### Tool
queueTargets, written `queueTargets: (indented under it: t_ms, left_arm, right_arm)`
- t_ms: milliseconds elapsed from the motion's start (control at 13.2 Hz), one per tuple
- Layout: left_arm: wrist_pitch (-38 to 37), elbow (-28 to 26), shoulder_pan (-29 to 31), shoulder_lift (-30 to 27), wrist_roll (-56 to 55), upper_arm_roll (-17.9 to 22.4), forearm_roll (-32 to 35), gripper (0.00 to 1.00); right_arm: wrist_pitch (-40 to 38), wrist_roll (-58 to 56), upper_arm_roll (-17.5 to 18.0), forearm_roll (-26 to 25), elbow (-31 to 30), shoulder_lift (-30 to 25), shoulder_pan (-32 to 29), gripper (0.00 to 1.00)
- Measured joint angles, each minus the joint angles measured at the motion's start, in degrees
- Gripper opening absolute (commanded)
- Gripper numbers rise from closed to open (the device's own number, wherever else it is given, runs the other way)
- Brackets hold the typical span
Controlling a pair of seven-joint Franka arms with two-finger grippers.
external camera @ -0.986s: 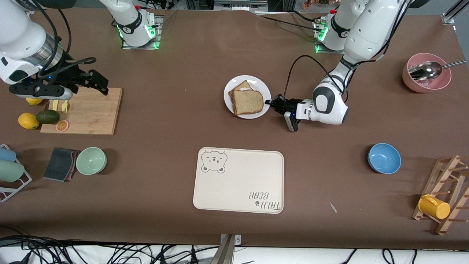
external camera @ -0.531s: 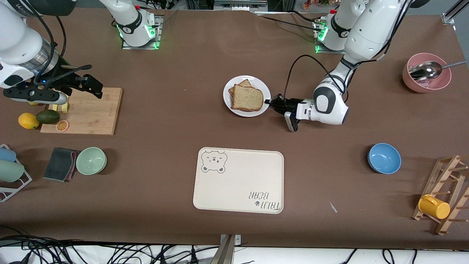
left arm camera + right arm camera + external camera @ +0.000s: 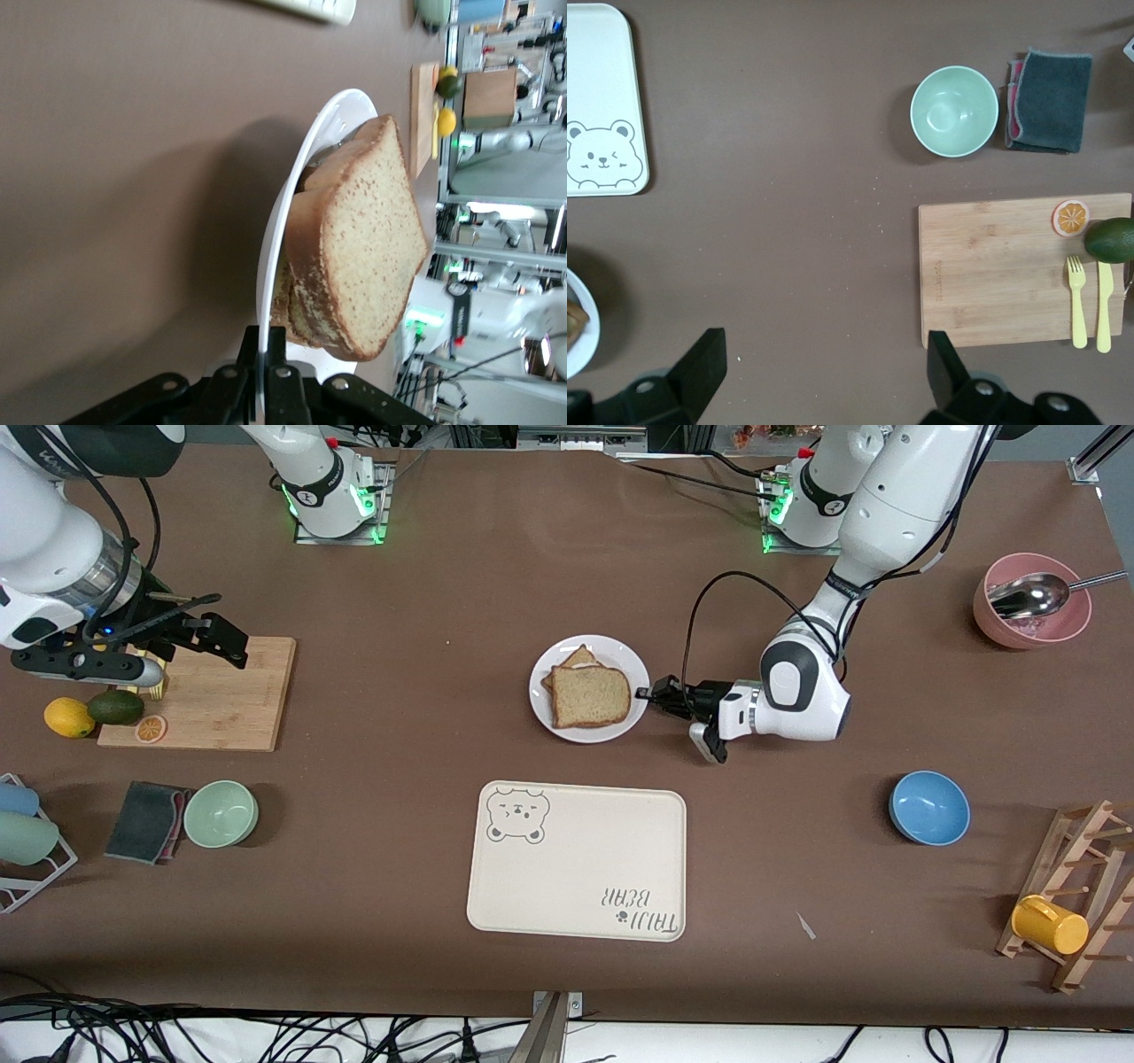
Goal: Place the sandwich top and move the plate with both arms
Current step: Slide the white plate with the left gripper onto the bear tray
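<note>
The white plate (image 3: 542,695) sits mid-table, farther from the front camera than the tray. The sandwich top (image 3: 591,696), a plain brown bread slice, lies on another slice on the plate. My left gripper (image 3: 651,693) is shut on the plate's rim at the side toward the left arm's end. In the left wrist view its jaws (image 3: 266,341) pinch the thin white rim (image 3: 282,221), with the sandwich top (image 3: 372,239) just past them. My right gripper (image 3: 229,638) is open and empty in the air over the cutting board's edge; it also shows in the right wrist view (image 3: 824,354).
A beige bear-print tray (image 3: 576,864) lies nearer the front camera than the plate. A wooden cutting board (image 3: 213,695) holds an orange slice and utensils, beside a lemon and an avocado. A green bowl (image 3: 221,813) and grey cloth (image 3: 144,821) lie nearby. A blue bowl (image 3: 928,807) and pink bowl (image 3: 1030,600) stand toward the left arm's end.
My left gripper has moved the plate with the sandwich toward the front camera, closer to the tray. My right arm has drifted slightly toward its own end of the table.
</note>
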Motion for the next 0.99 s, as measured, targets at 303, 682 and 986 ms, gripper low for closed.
queueTargets:
  t_ms: [303,682,986]
  left_arm:
    - [-0.87,8.67,-0.05,0.83,-8.46,0.28,0.04,0.0]
    - [-0.93,22.77,-0.02,8.09,-17.03,2.39,0.05,0.0]
    - [-0.99,33.78,0.1,14.34,-23.45,4.85,0.05,0.0]
  right_arm:
    - [-0.11,0.0,-0.04,0.01,-0.01,0.07,0.0,1.0]
    - [-0.07,0.0,-0.11,0.97,-0.02,0.29,0.0,1.0]
    - [-0.07,0.0,-0.54,1.16,-0.02,0.33,-0.01,1.0]
